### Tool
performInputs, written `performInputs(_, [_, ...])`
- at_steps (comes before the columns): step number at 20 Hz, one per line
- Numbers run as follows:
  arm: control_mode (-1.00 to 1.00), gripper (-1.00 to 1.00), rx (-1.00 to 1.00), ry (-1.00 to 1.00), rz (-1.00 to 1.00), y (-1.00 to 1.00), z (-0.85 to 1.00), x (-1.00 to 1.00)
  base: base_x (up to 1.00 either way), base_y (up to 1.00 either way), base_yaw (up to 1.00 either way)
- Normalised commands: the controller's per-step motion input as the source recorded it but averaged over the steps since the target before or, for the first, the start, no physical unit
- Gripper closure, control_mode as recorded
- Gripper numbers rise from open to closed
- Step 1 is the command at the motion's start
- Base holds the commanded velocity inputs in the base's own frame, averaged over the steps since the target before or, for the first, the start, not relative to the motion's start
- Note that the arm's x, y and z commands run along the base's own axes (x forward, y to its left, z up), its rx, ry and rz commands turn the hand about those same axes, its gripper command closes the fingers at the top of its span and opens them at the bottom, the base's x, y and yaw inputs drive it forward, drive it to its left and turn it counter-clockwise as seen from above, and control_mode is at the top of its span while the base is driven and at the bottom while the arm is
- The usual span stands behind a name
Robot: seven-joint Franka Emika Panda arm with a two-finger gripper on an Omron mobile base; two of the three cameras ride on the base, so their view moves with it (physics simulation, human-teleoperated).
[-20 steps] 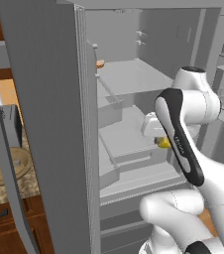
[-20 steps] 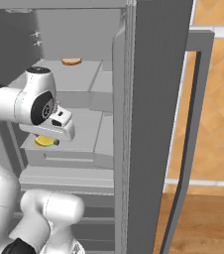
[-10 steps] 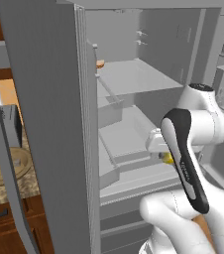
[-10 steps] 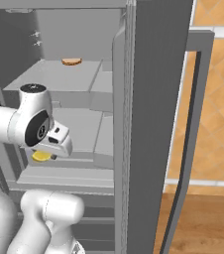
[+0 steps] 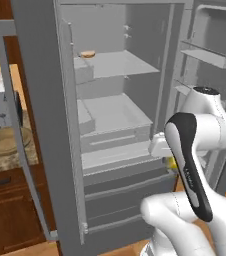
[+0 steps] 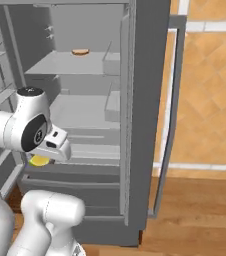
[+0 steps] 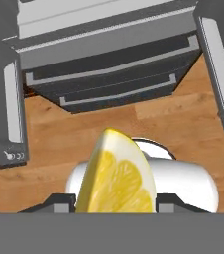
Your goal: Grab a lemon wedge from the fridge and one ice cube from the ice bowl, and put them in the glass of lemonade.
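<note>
Warm wood-plank floor lies below the grey steel fridge (image 5: 40,100), both doors swung wide, its flat shelves matte and smooth. At the fridge's lower front, the gripper (image 7: 116,206) clamps the lemon wedge (image 7: 118,176), glossy yellow with pale segmented flesh, between its dark fingers (image 7: 59,204).

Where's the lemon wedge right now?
The lemon wedge sits between the hand's fingertips in the hand view, out in front of the open fridge at about the height of its lower drawers; the right base view shows it below the wrist.
</note>
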Motion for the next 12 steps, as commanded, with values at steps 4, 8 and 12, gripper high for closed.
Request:
performInputs(4, [1.0,1.0,0.0,0.0,0.0,0.0,0.0,0.0,-0.98,0.21,0.25])
performInputs(8, [1.0,1.0,0.0,0.0,0.0,0.0,0.0,0.0,-0.5,0.33,0.85])
performInputs(12, [1.0,1.0,0.0,0.0,0.0,0.0,0.0,0.0,-0.17,0.43,0.96])
